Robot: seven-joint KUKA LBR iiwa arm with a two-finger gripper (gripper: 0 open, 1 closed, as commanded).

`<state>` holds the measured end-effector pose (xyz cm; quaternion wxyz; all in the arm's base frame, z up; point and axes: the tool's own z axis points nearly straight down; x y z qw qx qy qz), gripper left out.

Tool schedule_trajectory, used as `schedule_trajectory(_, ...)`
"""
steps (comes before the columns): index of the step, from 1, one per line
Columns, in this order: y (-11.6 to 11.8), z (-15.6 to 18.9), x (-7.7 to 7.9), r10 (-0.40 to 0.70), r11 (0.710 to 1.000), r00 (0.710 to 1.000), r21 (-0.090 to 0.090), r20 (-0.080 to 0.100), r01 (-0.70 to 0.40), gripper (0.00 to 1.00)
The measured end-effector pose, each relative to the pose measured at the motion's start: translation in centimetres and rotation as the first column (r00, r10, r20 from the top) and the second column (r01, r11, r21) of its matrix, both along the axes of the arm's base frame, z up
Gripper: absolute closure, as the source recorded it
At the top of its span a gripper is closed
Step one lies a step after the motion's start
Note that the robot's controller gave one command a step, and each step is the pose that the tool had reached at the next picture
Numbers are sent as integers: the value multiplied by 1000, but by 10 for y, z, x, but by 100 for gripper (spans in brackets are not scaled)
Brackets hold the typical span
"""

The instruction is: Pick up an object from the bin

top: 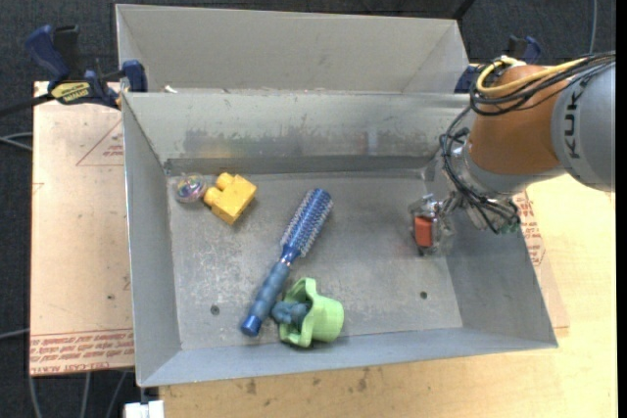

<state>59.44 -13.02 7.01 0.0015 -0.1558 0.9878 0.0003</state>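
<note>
Green toy [313, 315] and blue hairbrush [291, 250] lie front-left in the bin [147, 240], apart from the end effector [429, 222], low at right by a small red piece [423, 231], the likely pick; its grip cannot be told.

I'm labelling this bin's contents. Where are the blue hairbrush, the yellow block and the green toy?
blue hairbrush [306, 222], camera view, on its bristle head.
yellow block [231, 198], camera view, on its top face.
green toy [318, 316], camera view, on its rounded body.
</note>
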Motion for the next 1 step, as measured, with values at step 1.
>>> schedule_trajectory(1, 22, 142, 20, 148, 989, 989, -3, 10, -147, 100)
